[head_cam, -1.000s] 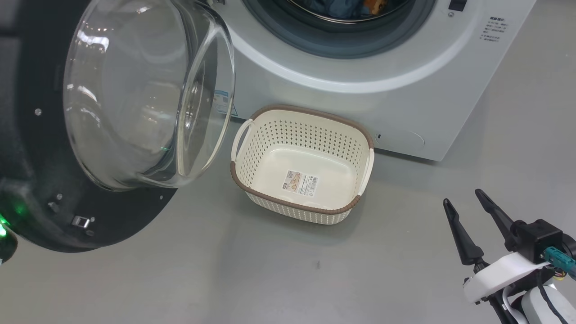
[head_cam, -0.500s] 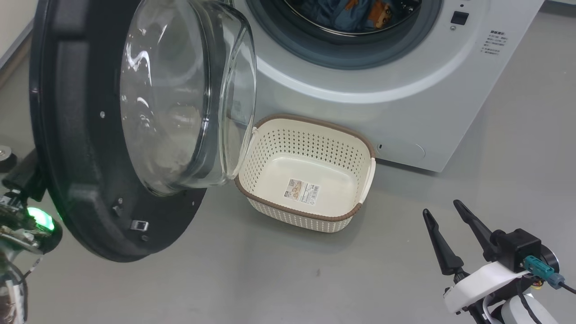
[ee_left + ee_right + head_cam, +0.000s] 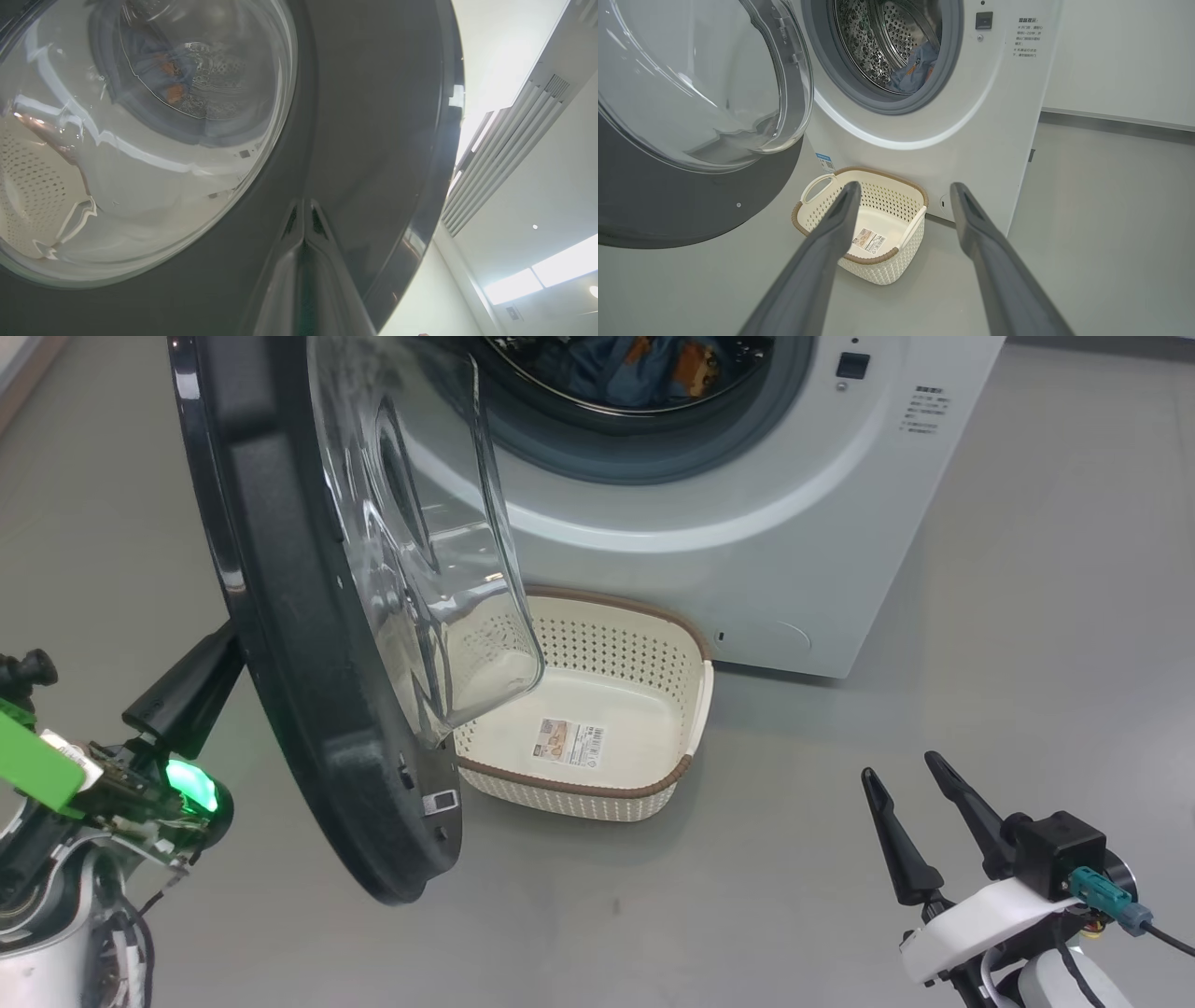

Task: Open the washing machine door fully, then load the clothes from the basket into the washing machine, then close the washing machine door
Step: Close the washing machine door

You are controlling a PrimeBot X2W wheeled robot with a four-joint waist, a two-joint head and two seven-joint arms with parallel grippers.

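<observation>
**Item 1: left gripper** [image 3: 303, 242]. The two dark fingers were pressed together with nothing between them. Their tips were set against the glossy outer face of item 3 and met their own reflection there. A green light [image 3: 191, 784] glowed on the wrist behind the fingers.

**Item 2: right gripper** [image 3: 901, 767]. The fingers were spread wide and held nothing. It was poised above the grey floor [image 3: 747, 915], well apart from every other item.

**Item 3: the washing machine door** [image 3: 280, 569]. Large, round and black, it stood partly swung, directly ahead of the left gripper's tips and forward-left of the right gripper. Its clear glass bowl window [image 3: 420, 551] bulged away from the left gripper, toward the machine. In the head view the window's lower edge crossed in front of the left end of item 5.

**Item 4: the washing machine** [image 3: 747, 541]. A white front-loader, it stood beyond both grippers. Its grey gasket [image 3: 644, 457] and perforated steel drum [image 3: 878, 37] were exposed. A small blue sticker [image 3: 825, 162] sat at its lower corner.

**Item 5: the basket** [image 3: 560, 803]. Cream, perforated and brown-rimmed, it sat on the floor just before the machine's front, ahead of the right gripper and to its left. A label sticker [image 3: 571, 740] lay on its bottom.

**Item 6: the clothes** [image 3: 597, 369]. Blue fabric with an orange-brown print lay inside the drum, farther from both grippers than the basket.
</observation>
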